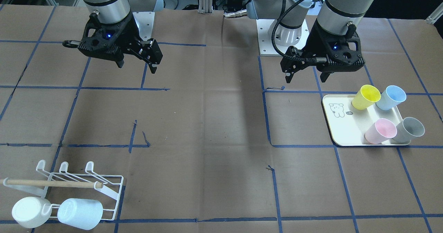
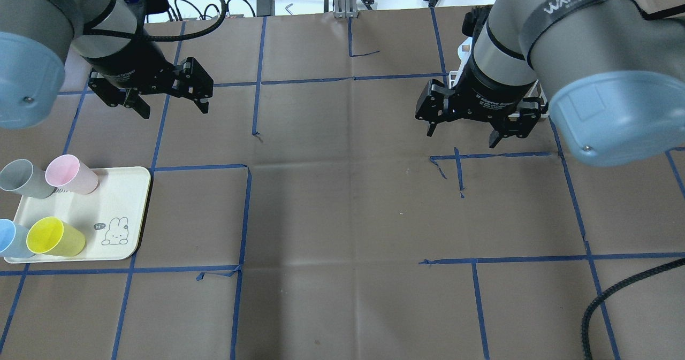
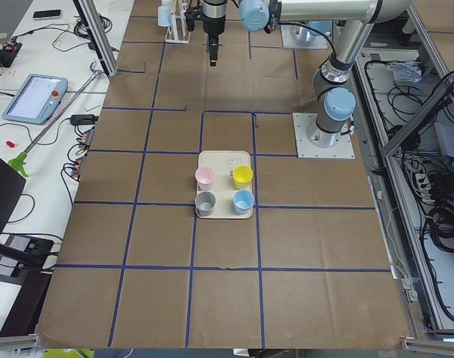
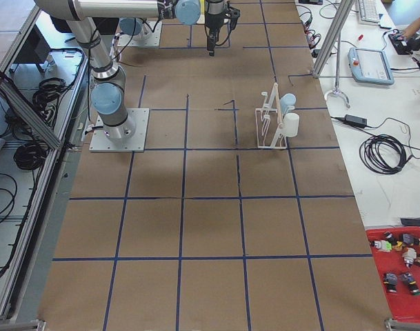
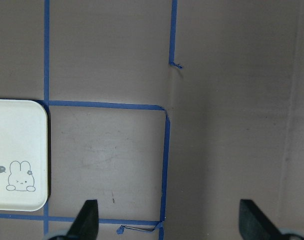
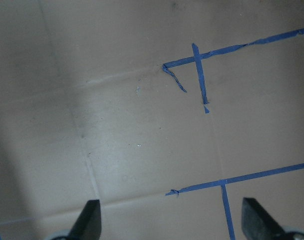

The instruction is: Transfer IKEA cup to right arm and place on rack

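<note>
On our far left a blue cup [image 2: 10, 238], a grey cup [image 2: 21, 178], a yellow cup [image 2: 53, 237] and a pink cup [image 2: 69, 174] stand on the cream tray [image 2: 134, 189]. The tray sits on the table [image 2: 342, 215], about as far from the robot's base as the left pincer [image 2: 174, 111] and off its outer side. That pincer hangs with its jaws wide apart, nothing between them. The right pincer [image 2: 461, 138] hangs the same way. Well beyond it, toward its outer side, the rack [image 1: 110, 194] carries a white cup [image 1: 29, 212] and a pale blue cup [image 1: 81, 213].

Left gripper [image 2: 174, 111] and right gripper [image 2: 461, 137] both aloft, pointing down, fingers [image 2: 200, 90] spread wide.
</note>
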### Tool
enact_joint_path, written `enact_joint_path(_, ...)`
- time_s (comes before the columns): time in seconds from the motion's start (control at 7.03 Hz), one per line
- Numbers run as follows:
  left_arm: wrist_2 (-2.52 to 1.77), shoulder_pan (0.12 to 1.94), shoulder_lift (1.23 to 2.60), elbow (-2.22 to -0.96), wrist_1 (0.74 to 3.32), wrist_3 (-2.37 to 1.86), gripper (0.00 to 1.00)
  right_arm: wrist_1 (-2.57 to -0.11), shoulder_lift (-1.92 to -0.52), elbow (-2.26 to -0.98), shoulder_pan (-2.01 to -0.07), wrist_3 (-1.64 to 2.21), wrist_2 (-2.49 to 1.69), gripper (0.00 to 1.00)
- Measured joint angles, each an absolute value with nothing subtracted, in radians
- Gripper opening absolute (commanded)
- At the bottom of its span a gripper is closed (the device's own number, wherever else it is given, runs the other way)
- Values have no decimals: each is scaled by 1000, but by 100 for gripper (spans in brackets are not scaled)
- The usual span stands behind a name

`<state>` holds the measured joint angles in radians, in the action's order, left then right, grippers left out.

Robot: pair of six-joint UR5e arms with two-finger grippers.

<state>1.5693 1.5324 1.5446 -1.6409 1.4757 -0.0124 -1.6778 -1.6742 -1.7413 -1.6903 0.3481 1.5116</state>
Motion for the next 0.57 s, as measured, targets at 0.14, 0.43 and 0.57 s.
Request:
enact_joint_path(0.14,1569,1532,1544,-1641,1476,-12,100,-1676,-1708,-1752,-1690,345,1512,100)
enact_joint_path(0.43,1569,1532,1543,-1641,1476,-12,100,-1677,-1737,-1746,-1690,333,1513,100)
enact_joint_path(0.57,1569,1532,1543,-1641,1476,-12,100,-1674,-1733,-1724,-1690,327,1513,100)
